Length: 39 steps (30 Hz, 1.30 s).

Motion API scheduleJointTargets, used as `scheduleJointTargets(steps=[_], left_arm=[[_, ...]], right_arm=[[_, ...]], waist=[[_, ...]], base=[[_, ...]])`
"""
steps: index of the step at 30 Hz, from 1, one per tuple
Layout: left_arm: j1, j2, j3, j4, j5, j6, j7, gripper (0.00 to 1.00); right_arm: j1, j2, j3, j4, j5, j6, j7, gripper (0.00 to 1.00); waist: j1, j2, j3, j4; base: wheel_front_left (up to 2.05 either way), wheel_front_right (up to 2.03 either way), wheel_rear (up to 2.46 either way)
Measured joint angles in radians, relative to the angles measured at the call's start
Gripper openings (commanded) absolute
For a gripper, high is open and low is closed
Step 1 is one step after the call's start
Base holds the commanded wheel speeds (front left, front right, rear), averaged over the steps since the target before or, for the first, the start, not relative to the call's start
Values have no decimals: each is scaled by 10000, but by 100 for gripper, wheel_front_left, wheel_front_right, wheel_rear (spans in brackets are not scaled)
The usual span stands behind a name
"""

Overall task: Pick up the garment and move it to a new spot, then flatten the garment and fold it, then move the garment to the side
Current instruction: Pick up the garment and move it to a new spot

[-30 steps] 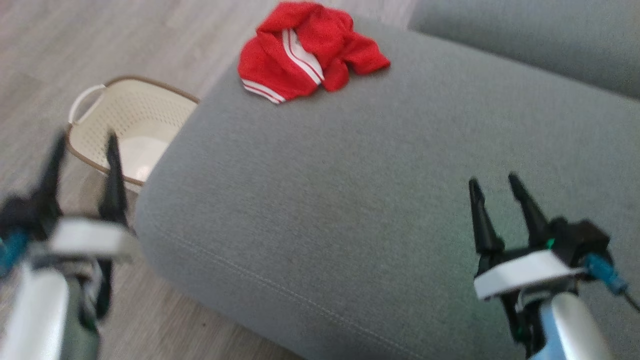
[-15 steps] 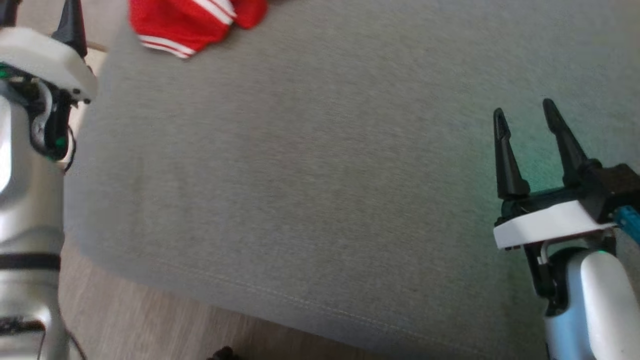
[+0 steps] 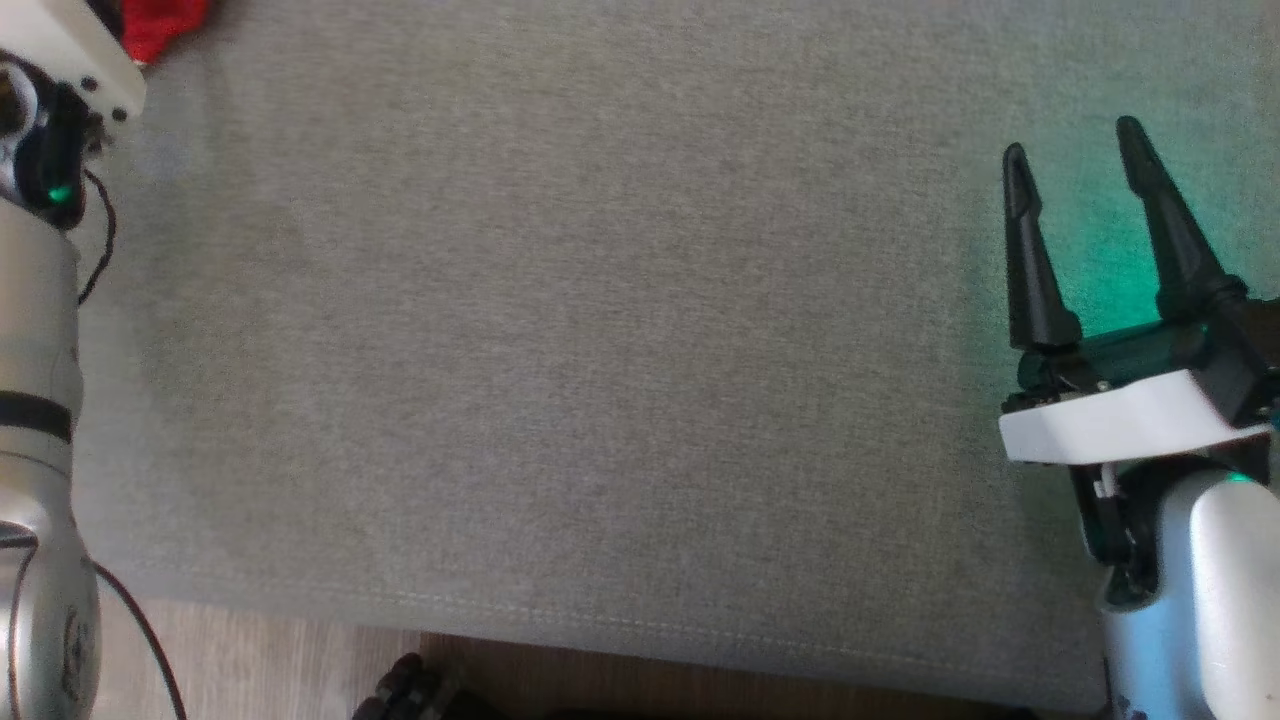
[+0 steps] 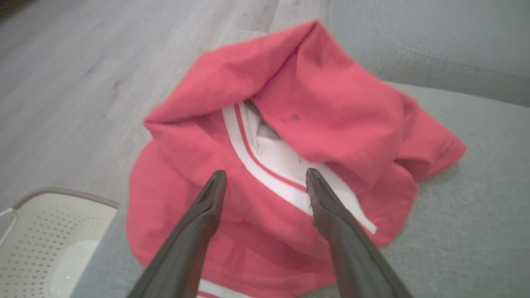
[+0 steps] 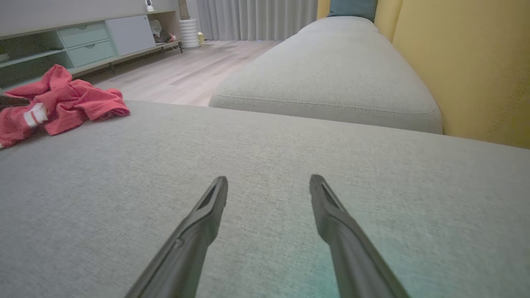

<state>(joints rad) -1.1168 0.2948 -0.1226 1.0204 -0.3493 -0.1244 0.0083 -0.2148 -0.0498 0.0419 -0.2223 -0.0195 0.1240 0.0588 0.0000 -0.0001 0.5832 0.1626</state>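
Observation:
The garment [image 4: 331, 103] is a crumpled red piece with white stripes, lying near the corner of the grey sofa cushion [image 3: 600, 350]. In the head view only a red sliver of the garment [image 3: 160, 30] shows at the top left, beside my left wrist housing. My left gripper [image 4: 266, 174] is open, its fingers hovering just over the garment's striped middle with nothing between them. My right gripper [image 3: 1072, 140] is open and empty over bare cushion at the right. In the right wrist view the right gripper [image 5: 269, 179] points across the cushion, and the garment [image 5: 62, 103] lies far off to the left.
A cream perforated basket [image 4: 41, 240] stands on the wood floor beside the cushion's corner. A second grey cushion [image 5: 331, 74] lies beyond, against a yellow wall [image 5: 476, 62]. A low cabinet [image 5: 83, 41] lines the far wall. The cushion's front seam [image 3: 600, 620] runs near me.
The head camera has tilted down and closer, so the garment has slid to the top left corner. My left arm has reached forward to the garment. Both grippers stay open.

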Motion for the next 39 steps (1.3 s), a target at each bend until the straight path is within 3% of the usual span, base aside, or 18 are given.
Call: scheduleJointTargets(steps=[6,7,8,9,10,24,39], left_arm=[[-106,23,29,1122,-159,8,290,100],[-203,36,29,1216,-159,8,347,88],[-299,44,21,1292,-161,8,351,47],[-392,46,15,1375,-165,8,351,18],[-442,48,-10,1423,-209,6,339,0],[-635,525,-1001,1202,-385,-6,-96,0],[-856,729,-4149,-2824,-2401,-4,1275,0]], right_arm=[[1,0,-144,-130,-82,0,-2,100],[0,0,-148,-130,-82,0,-4,100],[-1,0,-144,-130,-81,0,-17,100],[-3,0,-127,-128,-77,0,-61,100],[-3,0,-107,-121,-56,0,-100,100],[-74,2,-104,989,571,0,-901,100],[107,12,-414,2895,1593,0,-2015,100]], waist=[[0,0,377,-328],[0,0,372,-341],[0,0,354,-349],[0,0,329,-361],[0,0,299,-373],[0,0,-759,-546],[0,1,-3434,-1224]], base=[[0,0,0],[0,0,0],[0,0,0],[0,0,0],[0,0,0],[0,0,0],[0,0,0]])
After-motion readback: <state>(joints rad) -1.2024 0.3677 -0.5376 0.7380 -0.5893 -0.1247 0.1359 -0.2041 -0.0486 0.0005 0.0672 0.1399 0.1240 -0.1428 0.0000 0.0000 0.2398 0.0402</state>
